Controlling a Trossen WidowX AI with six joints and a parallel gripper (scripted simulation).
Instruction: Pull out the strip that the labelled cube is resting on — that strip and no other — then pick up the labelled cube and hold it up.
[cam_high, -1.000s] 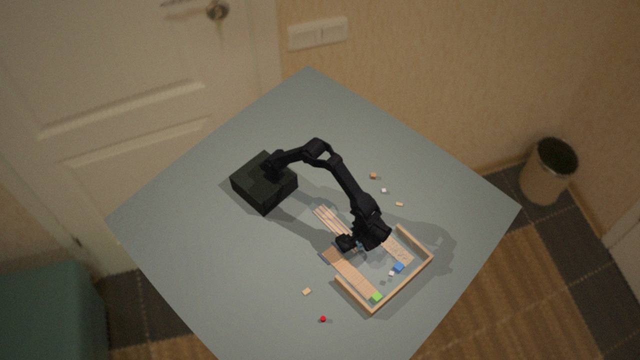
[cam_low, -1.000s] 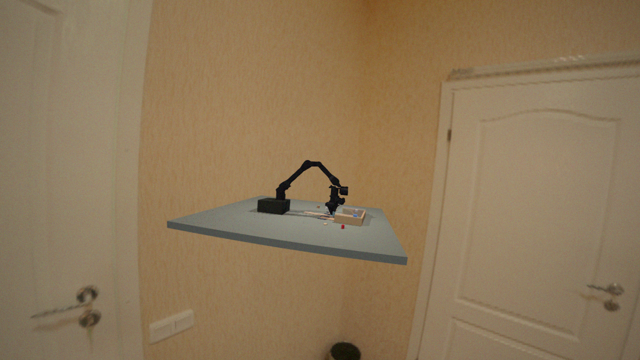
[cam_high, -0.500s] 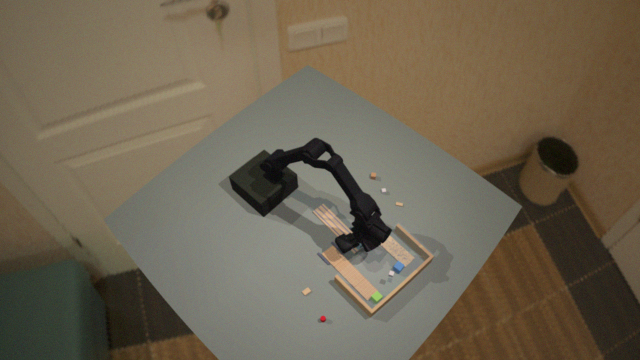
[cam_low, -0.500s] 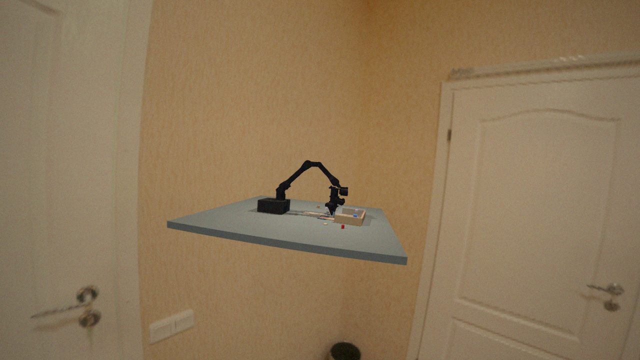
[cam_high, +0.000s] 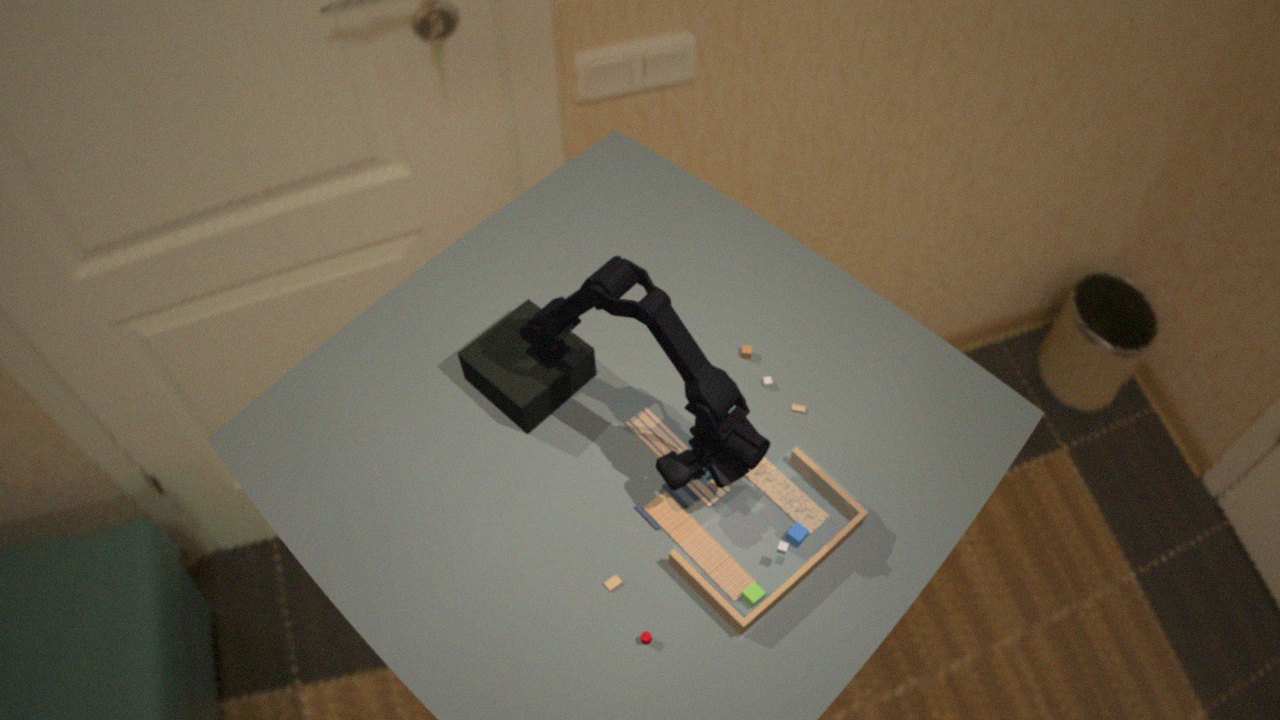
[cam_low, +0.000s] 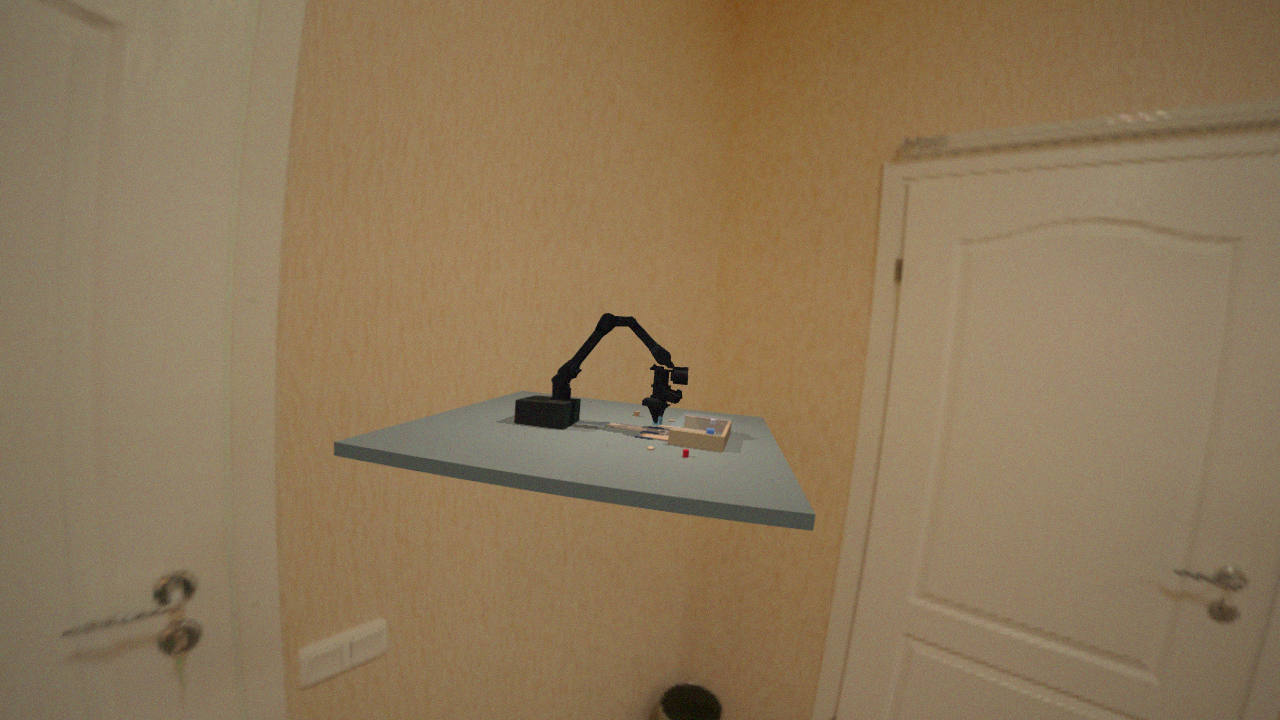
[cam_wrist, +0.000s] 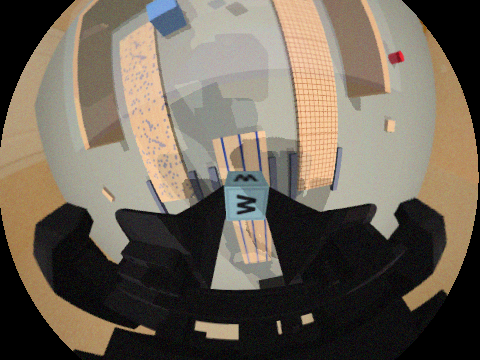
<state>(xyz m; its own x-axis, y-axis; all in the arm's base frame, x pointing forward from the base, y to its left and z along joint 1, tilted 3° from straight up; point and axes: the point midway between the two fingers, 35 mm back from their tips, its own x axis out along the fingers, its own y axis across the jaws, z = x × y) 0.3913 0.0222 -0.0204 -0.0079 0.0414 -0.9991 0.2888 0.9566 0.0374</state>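
Observation:
My gripper (cam_wrist: 244, 190) (cam_low: 657, 420) is shut on the light-blue cube (cam_wrist: 246, 205) marked W, one finger on each side. The cube appears a little above the strip with long blue lines (cam_wrist: 231, 142) (cam_high: 656, 429), which shows beyond and below the cube in the wrist view. In the top view the arm hides most of the cube. The grid-patterned strip (cam_wrist: 315, 110) (cam_high: 702, 541) lies to the right in the wrist view and the speckled strip (cam_wrist: 142, 90) (cam_high: 792, 492) to the left.
A three-sided wooden wall (cam_high: 805, 574) surrounds the strips' far ends. A blue cube (cam_high: 797, 534) (cam_wrist: 170, 17) and a green cube (cam_high: 753, 593) stand inside. Dark blue rails (cam_wrist: 337, 168) flank the strips. A red cylinder (cam_high: 646, 637) (cam_wrist: 396, 57) and a small beige block (cam_high: 612, 582) (cam_wrist: 390, 125) lie outside.

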